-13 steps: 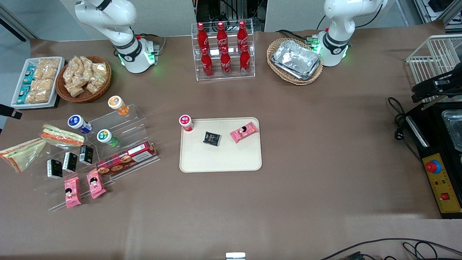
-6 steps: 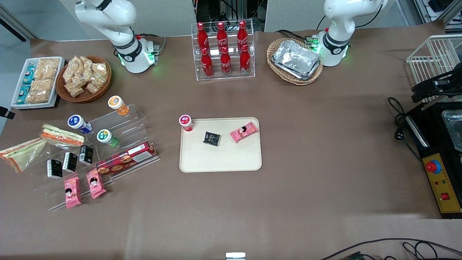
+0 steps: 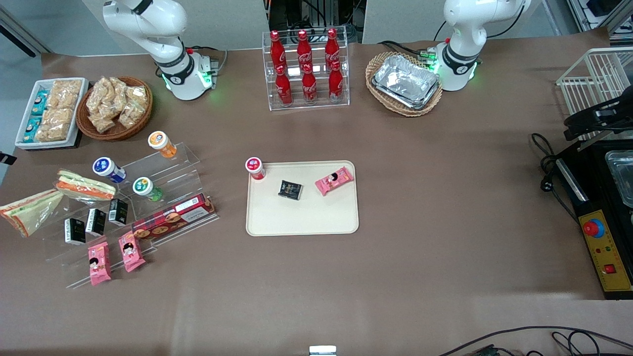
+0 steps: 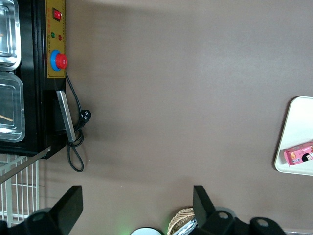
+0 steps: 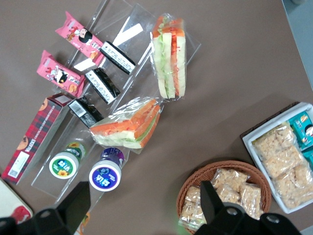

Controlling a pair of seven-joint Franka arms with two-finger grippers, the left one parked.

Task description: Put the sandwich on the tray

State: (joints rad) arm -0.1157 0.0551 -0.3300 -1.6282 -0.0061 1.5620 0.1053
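The gripper (image 5: 142, 208) hangs open above the snack stand, holding nothing; the sandwich (image 3: 27, 211) lies well apart from the tray (image 3: 302, 225).

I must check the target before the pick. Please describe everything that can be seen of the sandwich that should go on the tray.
The sandwich is a triangular wedge in clear, shiny wrap, lying on the top tier of the clear display stand, at its end. Its broad pale bread face points up; one edge shows thin orange-red and green filling. It is not on the tray. The second sandwich lies near it, a little farther from the front camera. The gripper hangs above this area, open and holding nothing.
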